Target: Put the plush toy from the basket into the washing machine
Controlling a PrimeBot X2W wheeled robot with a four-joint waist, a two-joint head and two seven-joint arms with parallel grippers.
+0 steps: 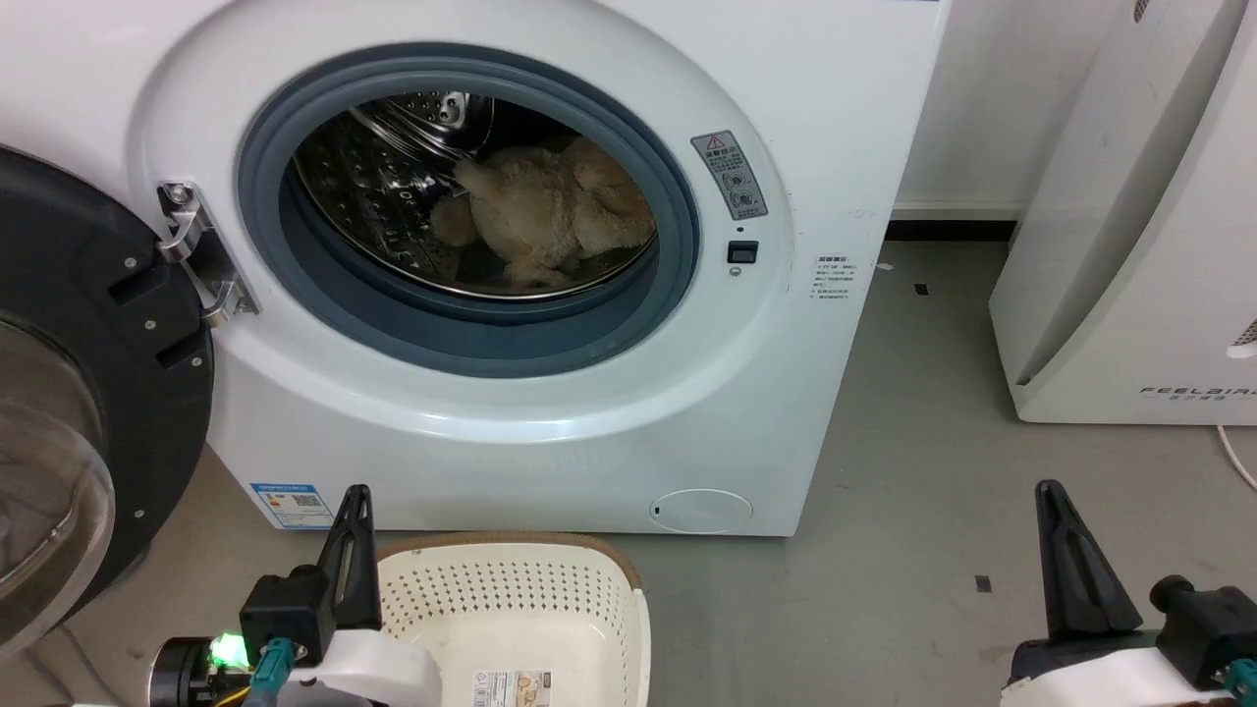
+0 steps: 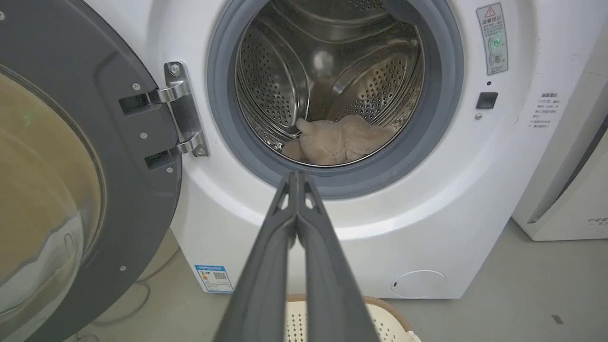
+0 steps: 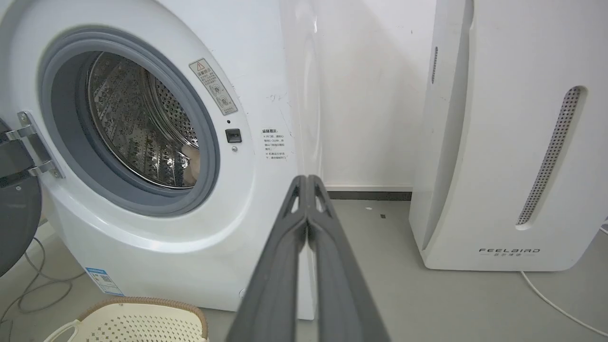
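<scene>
- Head view, far left: the black-framed glass door stands wide open on its metal hinge.
- Lower left: my left gripper is empty. In the left wrist view my two fingers lie pressed together with the tips touching, and they point at the lower part of the grey gasket.
- Just right of that gripper: the basket sits on the floor, close in front of the washing machine. Its perforated wall and the label sticker on its bottom are in plain sight.
- Centre: the plush toy lies inside the steel drum, low and toward the right, behind the gasket and well apart from both grippers.
- Lower right: my right gripper holds nothing. In the right wrist view its fingers are closed tip to tip, above bare floor.
- Far right: the white FEELBIRD appliance stands on the floor, apart from the machine, with a white cable beside it.
</scene>
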